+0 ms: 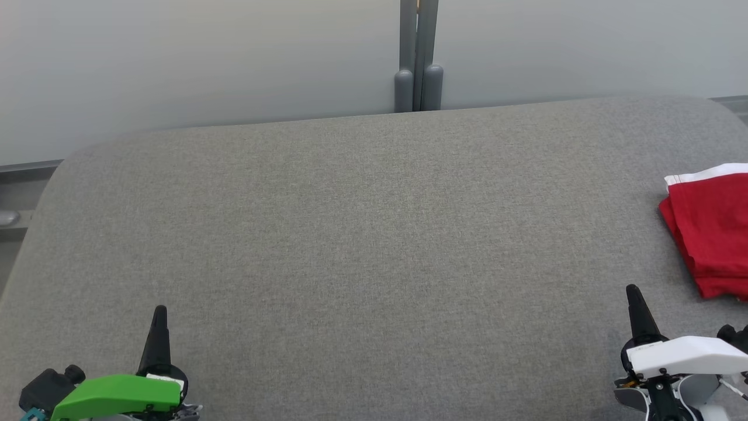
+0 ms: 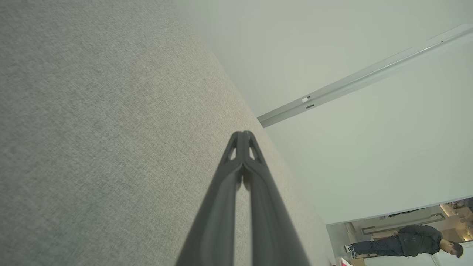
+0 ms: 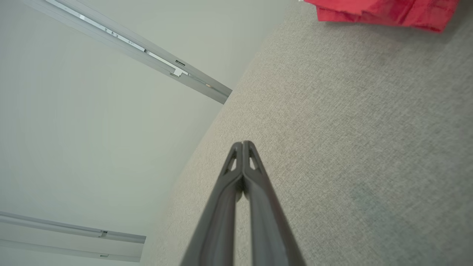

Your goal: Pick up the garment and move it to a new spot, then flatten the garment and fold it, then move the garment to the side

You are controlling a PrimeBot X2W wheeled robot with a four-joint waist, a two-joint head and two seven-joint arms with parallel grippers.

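The garment (image 1: 713, 228) is red with a white band, folded, lying at the right edge of the grey fabric surface (image 1: 374, 234); its edge also shows at the top of the right wrist view as the garment (image 3: 384, 11). My right gripper (image 1: 634, 295) is shut and empty, just below and left of the garment, apart from it. In its own wrist view the right gripper (image 3: 242, 143) has its fingers pressed together. My left gripper (image 1: 159, 313) rests at the lower left, shut and empty; the left gripper (image 2: 243, 133) shows closed tips over the fabric.
A pale wall runs behind the surface with a grey post (image 1: 418, 58) at its middle. The surface's far edge is rounded (image 1: 117, 140). A person (image 2: 402, 242) stands far off in the left wrist view.
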